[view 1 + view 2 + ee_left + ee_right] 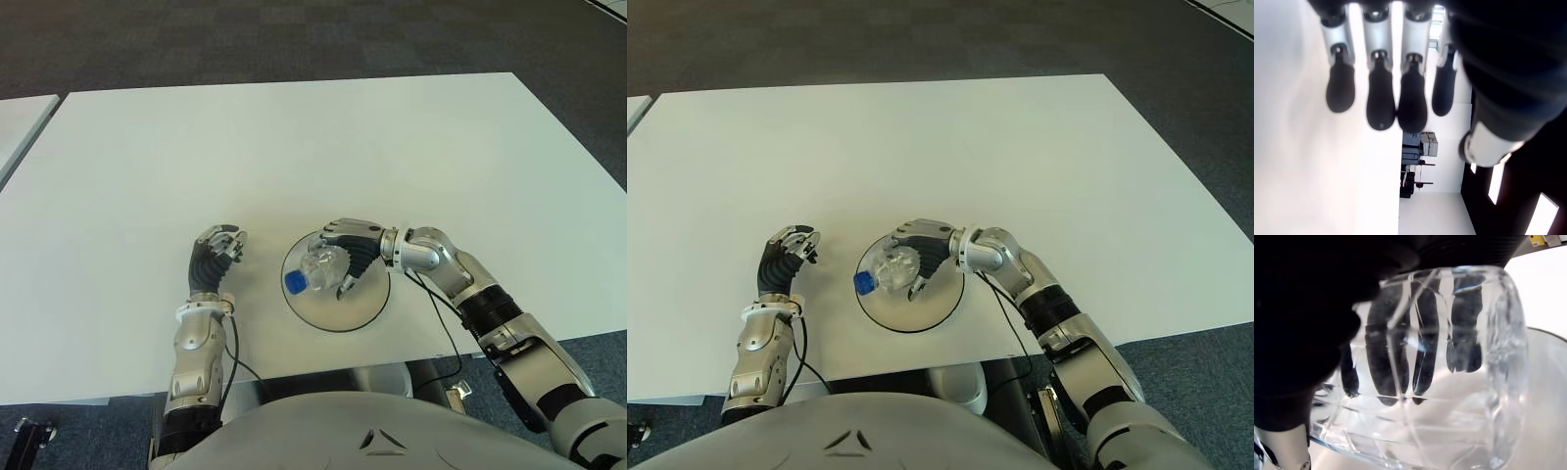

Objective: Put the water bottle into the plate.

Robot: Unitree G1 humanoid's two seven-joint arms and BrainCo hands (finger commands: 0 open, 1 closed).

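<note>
while the white table (294, 147) fills most of the eye views, the action is seen near its front edge, where a round plate (367, 305) with a dark rim lies. the water bottle (318, 269), clear and crumpled-looking with a blue cap (295, 283), is held on its side over the plate, the cap pointed toward the robot's left. it is gripped by the right hand (348, 253), whose dark fingers (1422, 347) are wrapped around the clear body, as is shown through the plastic in the right wrist view; the thumb is pressed on the near side. whether the bottle is touching the plate's surface or held just above it cannot be told, though the pale dish of the plate is seen close beneath the bottle in the wrist view.

the left hand (217, 251) is seen on the table's near part, just to the left of the plate and apart from it. its fingers (1380, 100) are loosely curled and nothing is held in them. dark carpet (294, 39) is seen beyond the table's far edge
</note>
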